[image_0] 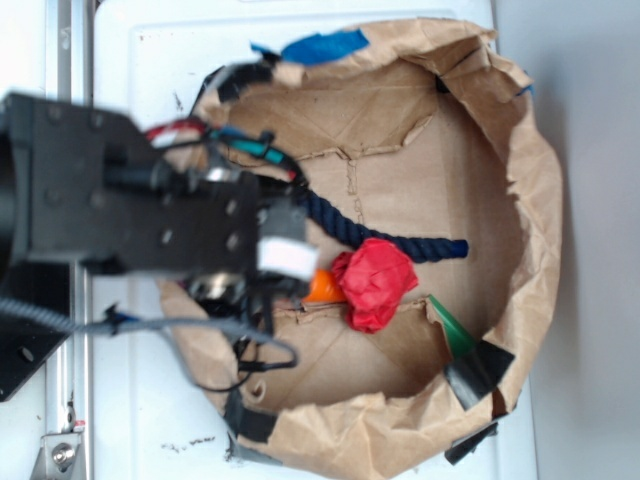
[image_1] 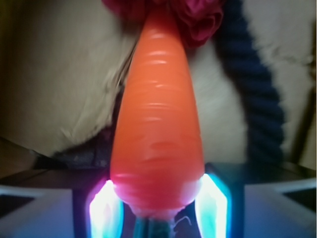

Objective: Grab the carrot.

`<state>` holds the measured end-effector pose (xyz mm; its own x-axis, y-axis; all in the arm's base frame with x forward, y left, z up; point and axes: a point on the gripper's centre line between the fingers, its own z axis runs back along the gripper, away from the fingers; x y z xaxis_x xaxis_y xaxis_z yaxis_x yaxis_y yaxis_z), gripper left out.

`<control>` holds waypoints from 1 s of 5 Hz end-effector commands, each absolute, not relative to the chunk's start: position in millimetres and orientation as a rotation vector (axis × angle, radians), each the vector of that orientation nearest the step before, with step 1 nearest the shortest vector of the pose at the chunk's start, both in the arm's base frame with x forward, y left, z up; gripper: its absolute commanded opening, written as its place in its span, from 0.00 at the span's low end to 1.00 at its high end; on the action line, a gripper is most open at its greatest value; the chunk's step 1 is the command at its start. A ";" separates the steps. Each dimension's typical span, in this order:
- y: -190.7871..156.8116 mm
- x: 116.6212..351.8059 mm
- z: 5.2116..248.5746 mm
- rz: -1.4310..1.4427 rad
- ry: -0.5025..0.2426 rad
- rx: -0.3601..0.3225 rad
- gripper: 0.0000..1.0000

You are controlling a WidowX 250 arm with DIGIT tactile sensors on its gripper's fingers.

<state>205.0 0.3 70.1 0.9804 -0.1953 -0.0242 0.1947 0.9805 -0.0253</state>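
The carrot is glossy orange and fills the middle of the wrist view, narrow tip pointing away and its wide, green-stemmed end between my jaws. My gripper is shut on that wide end, both glowing pads pressing its sides. In the exterior view only a small orange bit of the carrot shows, between my gripper and the red paper ball. The rest is hidden under the arm.
The red paper ball touches the carrot's far tip. A dark blue rope lies just behind it. All of it sits inside a brown paper-lined box with raised crumpled walls. A green piece and black tape are at its right corner.
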 end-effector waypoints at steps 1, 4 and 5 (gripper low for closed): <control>-4.2 207.5 146.4 0.000 -0.016 0.038 0.00; -2.3 218.0 171.9 0.062 -0.061 0.044 0.00; -4.2 229.1 168.1 0.074 -0.060 0.048 0.00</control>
